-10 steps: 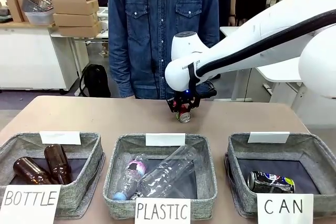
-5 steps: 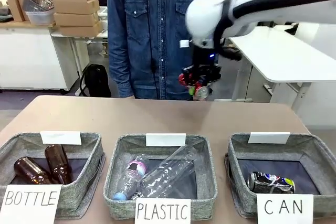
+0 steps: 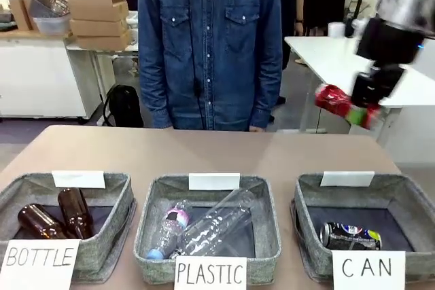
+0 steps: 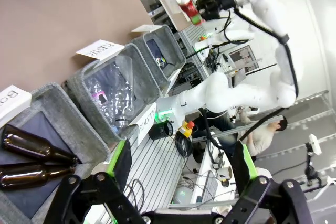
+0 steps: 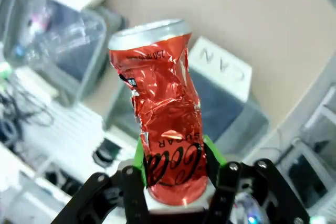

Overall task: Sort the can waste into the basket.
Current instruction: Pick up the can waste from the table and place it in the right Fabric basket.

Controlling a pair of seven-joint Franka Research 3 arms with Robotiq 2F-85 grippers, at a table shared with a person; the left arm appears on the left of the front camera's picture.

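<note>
red, dented and shiny, the red can [image 5: 165, 124] sits clamped between the green pads [image 5: 138, 157] of the right gripper [image 3: 361, 105], jaws closed on its lower half, silver rim pointing away from the wrist; in the front view that gripper hangs high in the air at the right, above the table [image 3: 204, 151] and over the can basket [image 3: 360, 198], with the red can [image 3: 333, 98] sticking out to its left, lying roughly sideways; the dark can [image 3: 350, 236] with green, white and blue print lies on its side on the dark bottom of the can basket, behind the handwritten "can" sign [image 3: 369, 269]; the left gripper [image 4: 181, 166] has its jaws spread wide with nothing between them, off the robot's edge of the table near the bottle basket [image 4: 47, 129]; two brown glass bottles [image 3: 58, 214] lie in the bottle basket, clear plastic bottles [image 3: 204, 225] in the plastic basket [image 3: 207, 229]; a person in a denim shirt [image 3: 207, 39] stands at the far side.
</note>
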